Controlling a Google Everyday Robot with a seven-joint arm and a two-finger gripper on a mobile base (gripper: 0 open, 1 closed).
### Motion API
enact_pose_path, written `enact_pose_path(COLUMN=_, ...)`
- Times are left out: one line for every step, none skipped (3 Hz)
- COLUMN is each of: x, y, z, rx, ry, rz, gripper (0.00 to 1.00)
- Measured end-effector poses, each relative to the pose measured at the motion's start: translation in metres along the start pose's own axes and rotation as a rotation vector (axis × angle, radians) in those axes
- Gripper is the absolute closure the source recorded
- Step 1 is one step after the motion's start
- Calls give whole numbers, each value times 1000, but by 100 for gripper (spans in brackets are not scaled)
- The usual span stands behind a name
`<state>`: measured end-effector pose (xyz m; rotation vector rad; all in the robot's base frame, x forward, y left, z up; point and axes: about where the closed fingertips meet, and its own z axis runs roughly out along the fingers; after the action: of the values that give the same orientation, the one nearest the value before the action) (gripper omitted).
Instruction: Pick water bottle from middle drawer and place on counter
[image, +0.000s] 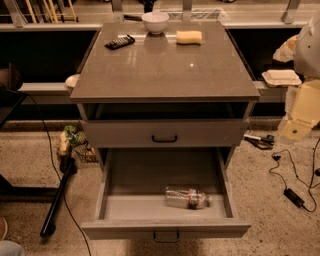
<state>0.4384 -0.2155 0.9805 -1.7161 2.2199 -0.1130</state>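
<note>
The water bottle (187, 197) lies on its side in the open middle drawer (165, 229), right of centre near the front wall, with its cap pointing right. The counter (165, 70) is the glossy grey-brown slab on top of the cabinet. My gripper (295, 125) shows as a cream-coloured part at the right edge of the view, level with the upper drawer. It is well to the right of the cabinet, far from the bottle, and holds nothing that I can see.
On the counter's far edge stand a white bowl (155, 21), a yellow sponge (189, 37) and a black remote (120, 42). The shallower upper drawer (164, 133) is shut. Cables and a power brick (295, 196) lie on the floor at right. A black pole (57, 200) leans at left.
</note>
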Motion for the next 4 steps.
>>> enact_pose_path(x=0, y=0, z=0, rx=0, ry=0, rz=0, gripper=0)
enact_pose_path(x=3, y=5, z=26, rx=-25, ry=-20, rz=-2, gripper=0)
enact_pose_path(x=6, y=20, z=77, rx=-57, ry=-63, rz=-30, gripper=0)
enact_pose_path(x=6, y=36, z=138, rx=-93, ry=-147, rz=-50, gripper=0)
